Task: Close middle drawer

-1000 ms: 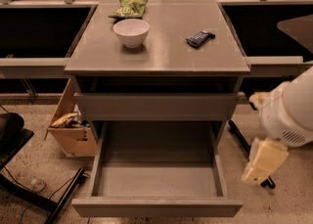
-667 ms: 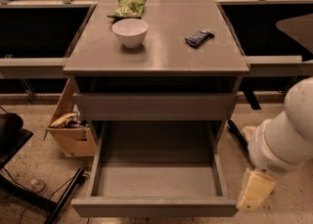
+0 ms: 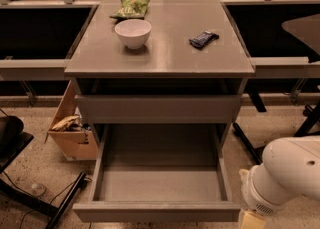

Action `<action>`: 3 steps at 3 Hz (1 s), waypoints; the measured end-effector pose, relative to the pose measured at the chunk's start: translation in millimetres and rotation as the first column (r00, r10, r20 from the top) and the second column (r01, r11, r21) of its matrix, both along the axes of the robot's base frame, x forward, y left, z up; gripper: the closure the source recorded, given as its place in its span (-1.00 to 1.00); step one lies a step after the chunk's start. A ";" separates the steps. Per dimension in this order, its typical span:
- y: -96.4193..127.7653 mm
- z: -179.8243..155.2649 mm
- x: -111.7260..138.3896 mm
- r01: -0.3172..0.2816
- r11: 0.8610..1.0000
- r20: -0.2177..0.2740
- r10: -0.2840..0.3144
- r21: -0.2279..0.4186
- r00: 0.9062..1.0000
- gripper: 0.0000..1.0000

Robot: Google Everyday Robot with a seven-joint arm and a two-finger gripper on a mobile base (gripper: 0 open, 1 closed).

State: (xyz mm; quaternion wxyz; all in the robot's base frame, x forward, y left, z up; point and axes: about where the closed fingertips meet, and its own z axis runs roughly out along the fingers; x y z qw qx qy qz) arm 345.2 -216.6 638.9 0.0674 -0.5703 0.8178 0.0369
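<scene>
Cream gripper point(image 3: 251, 221) low at bottom-right frame edge, mostly cut off; spread open. Just left: wide matte-grey middle drawer point(image 3: 156, 212), pulled fully out, empty. Best: meet front panel centrally, push straight inward, avoid skew.

The middle drawer point(image 3: 157, 212) stands pulled far out, its inside open from above. The hand point(image 3: 251, 221) sits low, just off its front right corner. A cardboard box point(image 3: 70, 134) blocks the floor on its left.
</scene>
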 end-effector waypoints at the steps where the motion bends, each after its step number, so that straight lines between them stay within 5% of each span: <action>1: -5.4 -43.6 -0.9 0.014 1.000 -0.035 -0.014 0.008 0.999 -1.00; 3: -1.5 -56.4 -5.2 0.009 1.000 -0.041 -0.009 -0.012 0.999 -1.00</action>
